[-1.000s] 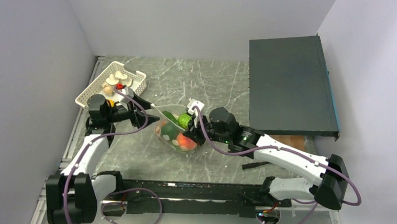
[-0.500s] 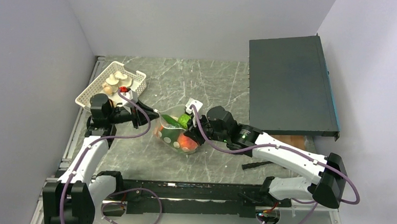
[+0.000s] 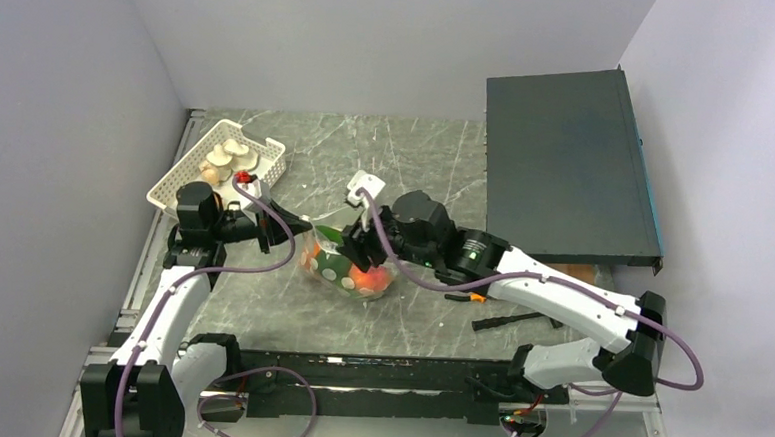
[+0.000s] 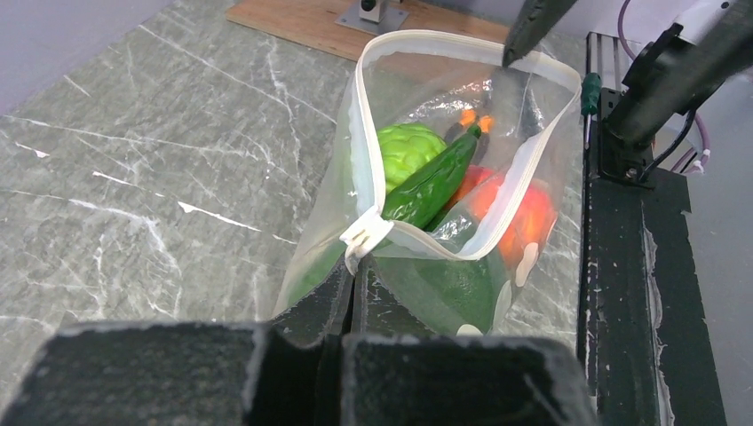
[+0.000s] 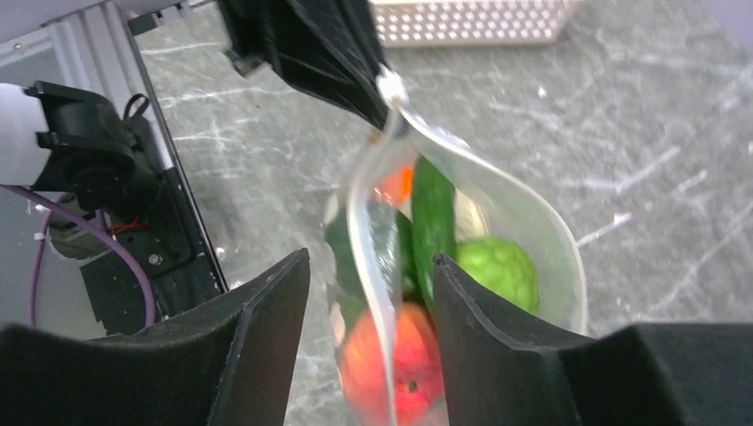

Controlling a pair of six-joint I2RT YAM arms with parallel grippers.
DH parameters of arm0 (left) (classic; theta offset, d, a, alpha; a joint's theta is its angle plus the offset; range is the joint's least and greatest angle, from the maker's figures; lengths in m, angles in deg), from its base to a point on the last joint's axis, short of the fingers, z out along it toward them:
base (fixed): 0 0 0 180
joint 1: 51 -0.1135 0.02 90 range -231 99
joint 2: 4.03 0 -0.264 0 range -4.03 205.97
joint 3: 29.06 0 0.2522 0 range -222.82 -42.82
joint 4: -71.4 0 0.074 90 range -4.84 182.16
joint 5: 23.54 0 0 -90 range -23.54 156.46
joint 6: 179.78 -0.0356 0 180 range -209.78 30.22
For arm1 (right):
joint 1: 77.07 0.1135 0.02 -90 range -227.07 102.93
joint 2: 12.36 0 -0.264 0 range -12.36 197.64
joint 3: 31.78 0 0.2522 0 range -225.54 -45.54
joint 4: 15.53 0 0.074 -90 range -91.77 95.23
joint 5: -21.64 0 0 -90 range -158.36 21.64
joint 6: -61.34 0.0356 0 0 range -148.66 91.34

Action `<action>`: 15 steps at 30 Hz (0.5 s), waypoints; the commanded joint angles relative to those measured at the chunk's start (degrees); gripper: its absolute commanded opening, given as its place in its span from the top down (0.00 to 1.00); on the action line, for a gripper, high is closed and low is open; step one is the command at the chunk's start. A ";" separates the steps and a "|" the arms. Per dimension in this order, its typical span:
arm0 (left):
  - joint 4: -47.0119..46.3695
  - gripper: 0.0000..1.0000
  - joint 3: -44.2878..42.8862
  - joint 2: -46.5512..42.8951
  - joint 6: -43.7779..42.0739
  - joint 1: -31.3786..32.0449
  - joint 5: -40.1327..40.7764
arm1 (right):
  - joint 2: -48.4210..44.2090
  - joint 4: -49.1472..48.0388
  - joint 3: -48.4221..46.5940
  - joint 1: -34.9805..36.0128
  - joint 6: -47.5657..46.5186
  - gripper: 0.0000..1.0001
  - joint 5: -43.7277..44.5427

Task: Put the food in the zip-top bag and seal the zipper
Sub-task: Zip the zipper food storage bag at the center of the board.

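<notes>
The zip-top bag [image 3: 346, 268] stands on the table with its mouth open. Inside it are food pieces: a leafy green lettuce [image 4: 407, 149], a dark green long vegetable [image 4: 432, 177] and a red-orange fruit [image 4: 524, 213]. My left gripper [image 4: 353, 280] is shut on the bag's near corner, just under the white end tab [image 4: 366, 238] of the zipper [image 4: 533, 151]. My right gripper [image 5: 371, 259] hangs open over the mouth. One side of the rim [image 5: 366, 213] runs between its fingers, and neither finger touches it. Pale mushrooms [image 3: 229, 155] lie in the basket.
A white slotted basket [image 3: 221, 165] sits at the back left, behind my left arm. A large dark flat box [image 3: 566, 168] fills the right side on a wooden board [image 3: 573, 275]. A black rail [image 3: 376, 363] runs along the near edge.
My left gripper has shut on the bag's corner. My right gripper has opened, let go of the rim and risen above the mouth.
</notes>
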 commanded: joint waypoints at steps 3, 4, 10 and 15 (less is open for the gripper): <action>0.83 1.00 -2.97 -1.63 -1.96 0.18 -2.30 | 7.32 -7.45 -6.69 5.54 -10.31 0.42 3.82; 1.25 1.00 -3.07 -1.84 -2.12 0.17 -2.26 | 8.02 -10.26 -6.20 5.56 -11.19 0.41 3.76; 2.00 1.00 -3.00 -2.56 -2.69 0.09 -2.41 | 10.28 -28.34 0.51 5.26 -17.38 0.41 4.20; 1.40 1.00 -2.91 -2.73 -2.26 -0.19 -2.84 | 12.83 -30.67 -1.35 2.43 -17.94 0.42 1.28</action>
